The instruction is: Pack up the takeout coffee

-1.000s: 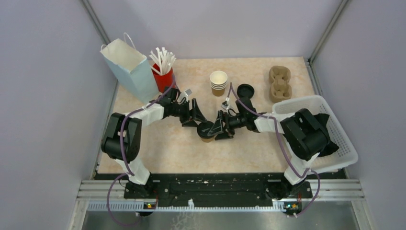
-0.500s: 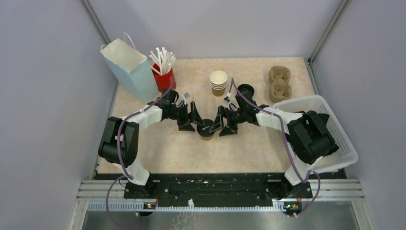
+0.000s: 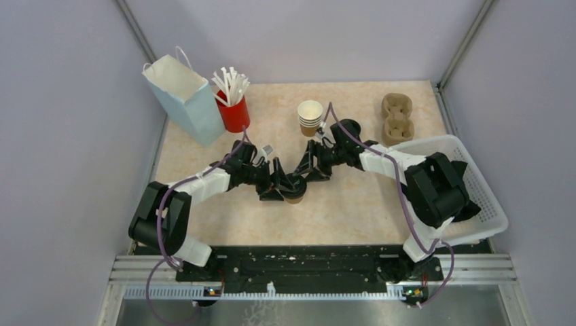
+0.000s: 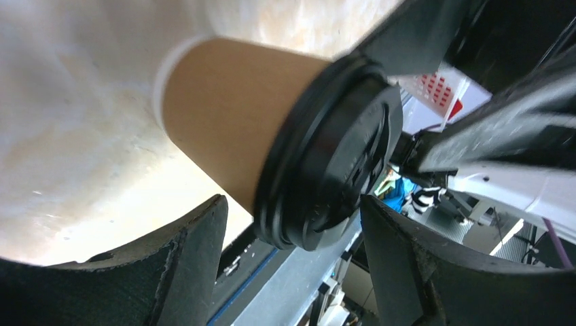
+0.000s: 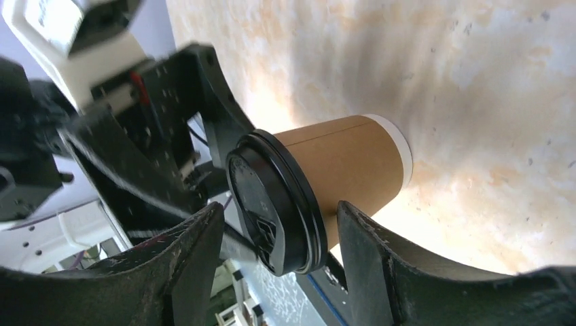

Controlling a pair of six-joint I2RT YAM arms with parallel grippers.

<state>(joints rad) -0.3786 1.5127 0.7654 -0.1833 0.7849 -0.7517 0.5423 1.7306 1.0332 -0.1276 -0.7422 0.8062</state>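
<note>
The takeout coffee [image 3: 293, 188], a brown paper cup under a black lid, stands upright mid-table. My left gripper [image 3: 274, 186] is at its left side, up near the lid. In the left wrist view the coffee [image 4: 231, 129] lies ahead between the two black fingers [image 4: 193, 255], and the left gripper [image 4: 293, 204] is open with gaps on both sides. My right gripper [image 3: 307, 170] reaches in from behind and to the right. There the coffee [image 5: 339, 170] sits between that gripper's fingertips; the right gripper [image 5: 281, 207] is open, one finger [image 5: 380, 265] close to the cup wall.
A light blue paper bag [image 3: 182, 96] stands at the back left beside a red cup of white straws [image 3: 234, 109]. A stack of lidless brown cups [image 3: 310, 117], a black lid [image 3: 348, 128] and a pulp cup carrier [image 3: 397, 117] sit at the back. A white basket [image 3: 475, 204] is at the right.
The left gripper has come nearer, to the cup's left side. The right gripper has shifted toward the back of the cup. The cup has stayed in place.
</note>
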